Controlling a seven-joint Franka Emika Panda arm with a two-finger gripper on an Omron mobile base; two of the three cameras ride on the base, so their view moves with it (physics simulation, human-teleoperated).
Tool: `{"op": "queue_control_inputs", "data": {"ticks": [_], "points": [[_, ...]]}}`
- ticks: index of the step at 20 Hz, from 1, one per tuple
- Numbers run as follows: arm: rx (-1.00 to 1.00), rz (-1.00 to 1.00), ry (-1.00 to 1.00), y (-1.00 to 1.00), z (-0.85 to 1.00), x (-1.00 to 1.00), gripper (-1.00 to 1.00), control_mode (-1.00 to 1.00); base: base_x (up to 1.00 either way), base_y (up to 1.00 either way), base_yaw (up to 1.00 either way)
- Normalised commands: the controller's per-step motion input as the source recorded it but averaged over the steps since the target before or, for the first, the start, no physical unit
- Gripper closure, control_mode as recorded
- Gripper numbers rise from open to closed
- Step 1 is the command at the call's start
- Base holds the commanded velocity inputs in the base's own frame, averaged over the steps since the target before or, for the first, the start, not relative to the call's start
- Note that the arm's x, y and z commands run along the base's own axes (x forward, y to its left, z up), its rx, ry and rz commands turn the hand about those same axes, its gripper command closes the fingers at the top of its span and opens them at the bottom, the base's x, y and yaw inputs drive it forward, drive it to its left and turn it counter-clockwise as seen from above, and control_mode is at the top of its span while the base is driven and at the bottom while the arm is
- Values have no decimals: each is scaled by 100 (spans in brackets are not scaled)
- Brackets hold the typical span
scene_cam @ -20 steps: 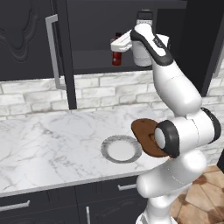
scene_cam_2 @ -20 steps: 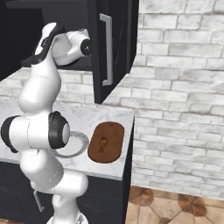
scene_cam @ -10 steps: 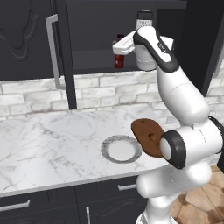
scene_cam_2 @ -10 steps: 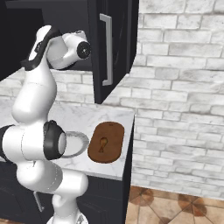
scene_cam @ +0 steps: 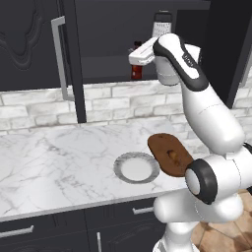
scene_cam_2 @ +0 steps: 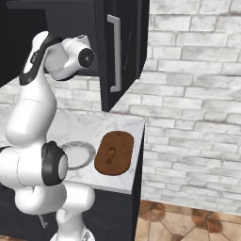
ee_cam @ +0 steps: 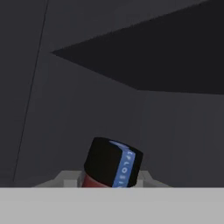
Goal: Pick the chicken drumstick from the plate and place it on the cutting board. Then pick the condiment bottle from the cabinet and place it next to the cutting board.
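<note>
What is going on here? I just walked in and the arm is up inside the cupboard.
The white arm has reached into the open cabinet, with its gripper holding the condiment bottle off the shelf, beside a metal grater. Below on the marble counter, the chicken drumstick already lies on the cutting board, and the plate next to it is bare.

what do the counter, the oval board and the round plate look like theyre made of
The white grey-veined counter looks like polished marble, going by its veining. The flat oval dark-brown cutting board looks like matte wood, from its brown tone and faint grain. The round plate with a speckled grey rim and white centre looks like glazed ceramic or stoneware, though the rendering leaves that open.
</note>
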Motion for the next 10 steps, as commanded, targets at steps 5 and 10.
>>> {"op": "queue_control_inputs", "data": {"ticks": [5,10], "points": [[2,0,0,2,0,-37,100,-100,0,0,0],[2,0,0,0,0,-40,100,-100,0,0,0]]}}
